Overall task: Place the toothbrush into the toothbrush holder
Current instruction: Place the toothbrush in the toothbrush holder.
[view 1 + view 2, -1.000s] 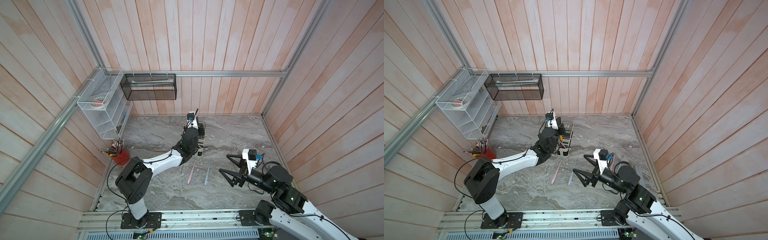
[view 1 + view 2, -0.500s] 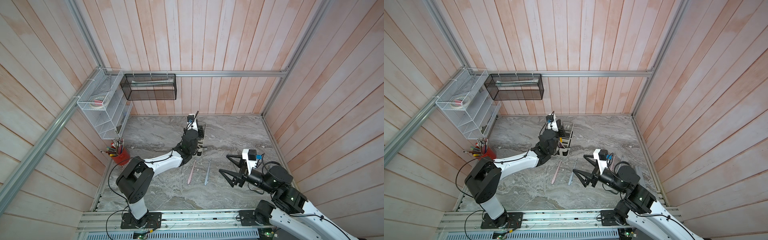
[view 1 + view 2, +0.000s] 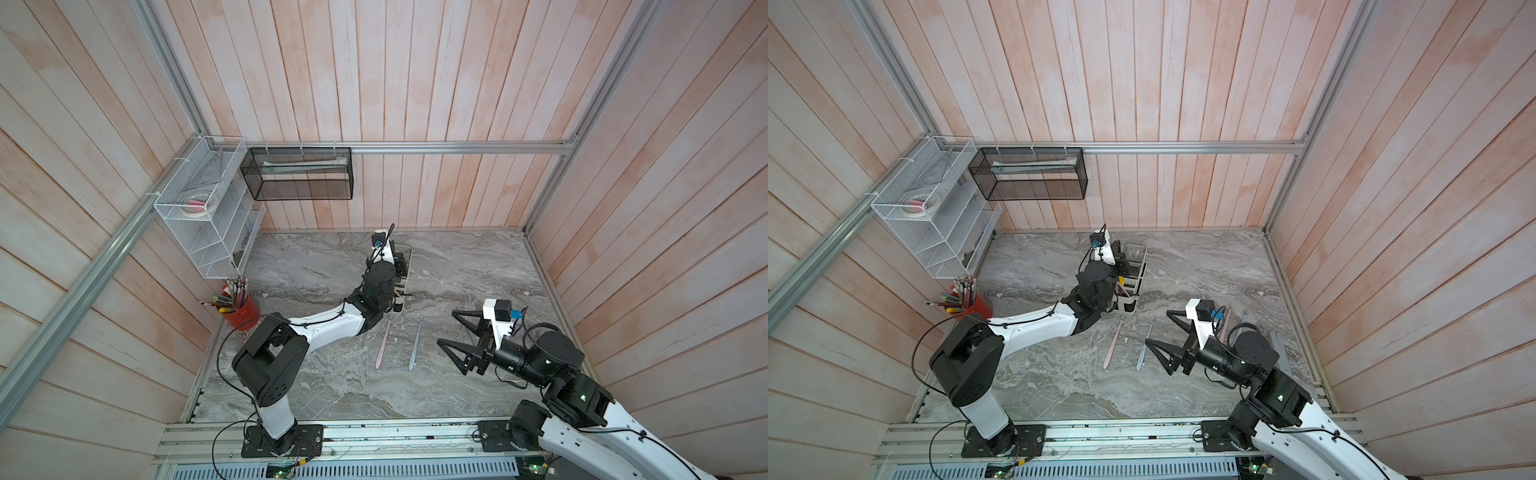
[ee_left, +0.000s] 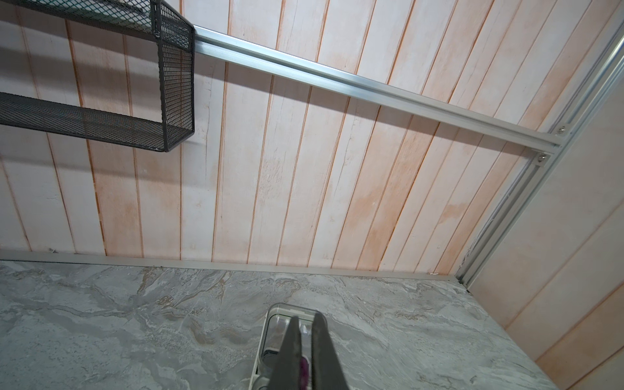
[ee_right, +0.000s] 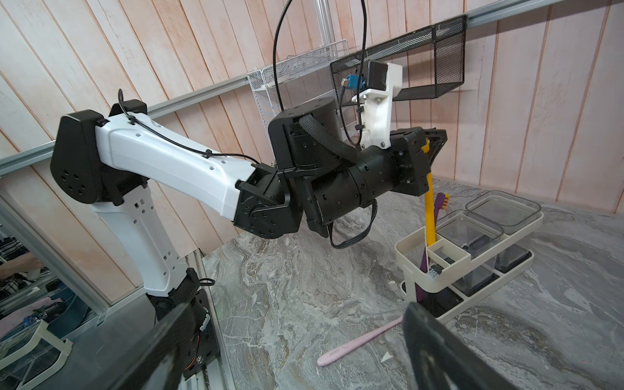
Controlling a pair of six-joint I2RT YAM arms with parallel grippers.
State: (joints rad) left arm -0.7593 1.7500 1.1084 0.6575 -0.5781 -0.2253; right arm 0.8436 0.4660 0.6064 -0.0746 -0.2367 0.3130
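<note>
Left gripper is inching lower, clamping the yellow toothbrush, its lower end standing inside the toothbrush holder at twelve o'clock on the table; right gripper is hanging wide open, empty.

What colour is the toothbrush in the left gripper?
Yellow. The toothbrush in the left gripper shows best in the right wrist view.
</note>
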